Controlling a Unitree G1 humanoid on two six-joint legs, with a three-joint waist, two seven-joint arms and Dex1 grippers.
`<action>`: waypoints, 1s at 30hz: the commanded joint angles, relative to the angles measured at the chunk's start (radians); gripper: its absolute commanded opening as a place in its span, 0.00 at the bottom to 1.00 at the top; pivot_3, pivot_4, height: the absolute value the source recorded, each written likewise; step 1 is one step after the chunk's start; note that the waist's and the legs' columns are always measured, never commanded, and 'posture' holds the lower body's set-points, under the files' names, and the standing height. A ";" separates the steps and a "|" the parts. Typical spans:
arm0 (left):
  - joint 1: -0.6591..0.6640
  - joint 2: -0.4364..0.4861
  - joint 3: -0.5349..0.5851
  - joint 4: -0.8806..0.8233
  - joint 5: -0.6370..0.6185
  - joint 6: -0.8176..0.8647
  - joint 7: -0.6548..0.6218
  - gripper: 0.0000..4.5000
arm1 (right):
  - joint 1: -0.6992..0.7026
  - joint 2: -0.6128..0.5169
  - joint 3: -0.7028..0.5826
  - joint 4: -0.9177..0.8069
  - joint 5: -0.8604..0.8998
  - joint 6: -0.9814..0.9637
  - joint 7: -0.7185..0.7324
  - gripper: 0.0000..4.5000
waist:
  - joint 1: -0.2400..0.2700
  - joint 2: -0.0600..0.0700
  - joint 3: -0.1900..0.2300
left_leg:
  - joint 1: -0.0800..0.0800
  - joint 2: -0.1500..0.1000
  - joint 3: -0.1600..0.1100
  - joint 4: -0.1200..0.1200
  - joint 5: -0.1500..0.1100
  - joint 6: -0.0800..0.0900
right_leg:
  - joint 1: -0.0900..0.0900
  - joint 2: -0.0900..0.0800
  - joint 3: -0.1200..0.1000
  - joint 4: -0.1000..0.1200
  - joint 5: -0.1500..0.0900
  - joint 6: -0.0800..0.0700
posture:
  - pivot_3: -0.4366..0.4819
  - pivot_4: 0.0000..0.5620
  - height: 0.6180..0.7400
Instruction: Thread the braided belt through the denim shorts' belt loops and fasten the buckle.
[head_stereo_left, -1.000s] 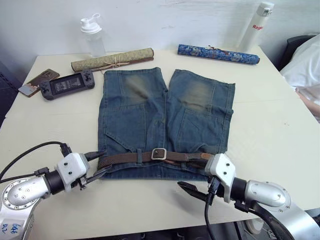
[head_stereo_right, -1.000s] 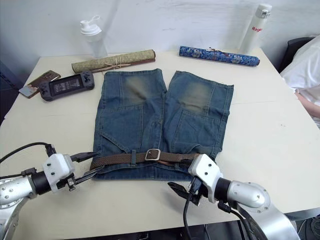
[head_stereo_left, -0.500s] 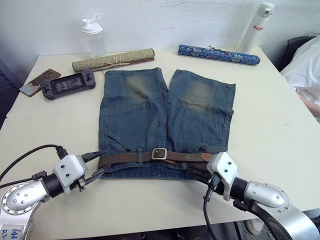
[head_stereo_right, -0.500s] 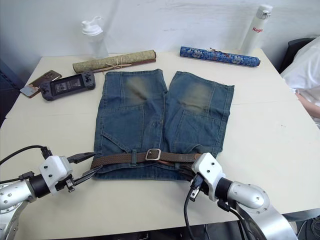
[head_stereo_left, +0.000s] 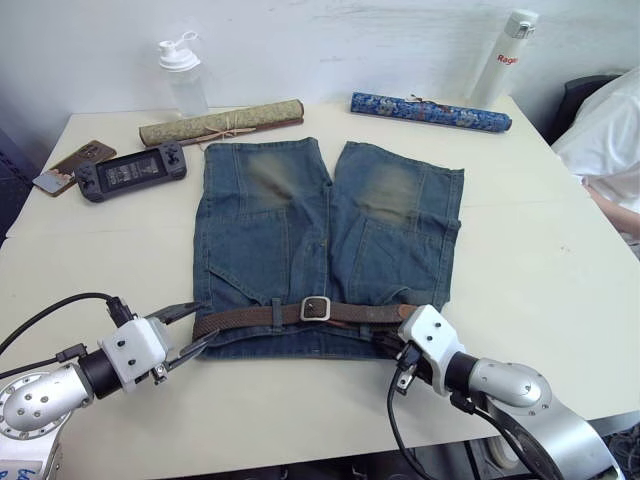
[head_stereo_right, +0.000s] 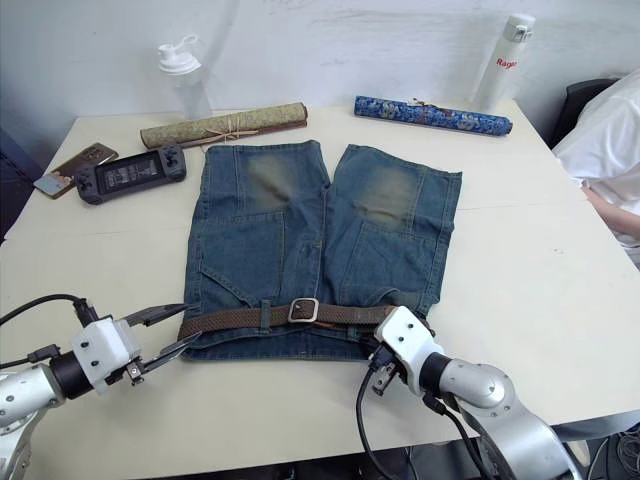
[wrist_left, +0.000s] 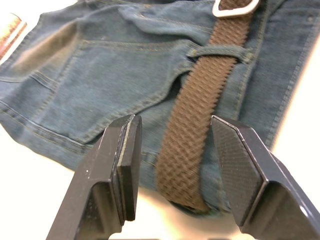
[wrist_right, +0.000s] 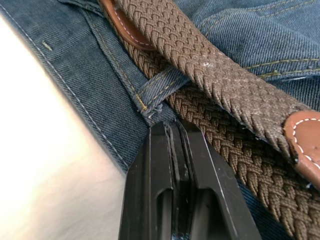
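The denim shorts (head_stereo_left: 330, 230) lie flat with the waistband toward me. The braided belt (head_stereo_left: 250, 318) runs along the waistband under a belt loop (head_stereo_left: 277, 313). Its silver buckle (head_stereo_left: 316, 308) sits at the middle, and the tan tip (head_stereo_left: 408, 312) lies at the right. My left gripper (head_stereo_left: 205, 322) is open just off the belt's left end, its fingers (wrist_left: 122, 165) either side of the strap's end without touching it. My right gripper (wrist_right: 170, 130) is shut with nothing in it, its tip against the waistband's denim by a belt loop (wrist_right: 162, 85), beside the doubled belt.
Along the table's far side stand a shaker bottle (head_stereo_left: 178, 75), a rolled olive cloth (head_stereo_left: 222, 121), a blue patterned roll (head_stereo_left: 430, 111) and a white bottle (head_stereo_left: 505, 58). A game console (head_stereo_left: 130, 172) and a phone (head_stereo_left: 60, 167) lie at the far left. A person in white (head_stereo_left: 610, 140) sits at the right.
My right gripper has shut and come down to the waistband's right end. The left gripper stays open by the belt's left end.
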 joint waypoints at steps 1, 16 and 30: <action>0.005 -0.005 0.027 -0.030 -0.004 -0.025 0.008 0.55 | 0.000 0.006 0.040 0.016 0.009 0.080 -0.013 0.01 | -0.001 -0.001 -0.001 | 0.000 0.000 0.000 0.000 0.000 0.000 | 0.001 0.000 0.000 0.000 0.000 0.000 | 0.48 0.27 0.82; -0.081 -0.002 -0.087 0.159 0.242 -0.175 0.084 0.55 | -0.019 0.038 0.041 -0.023 0.020 0.133 -0.050 0.01 | -0.011 -0.003 -0.002 | 0.002 0.001 -0.002 0.000 -0.001 0.000 | 0.002 0.000 -0.002 -0.001 0.000 -0.001 | 0.48 0.27 0.82; -0.064 -0.057 -0.137 0.108 0.223 -0.162 0.132 0.24 | -0.028 0.030 0.058 -0.023 0.019 0.149 -0.052 0.00 | -0.013 -0.003 -0.002 | 0.002 0.001 -0.002 -0.001 -0.001 0.000 | 0.003 0.000 -0.002 -0.001 0.000 -0.001 | 0.48 0.27 0.82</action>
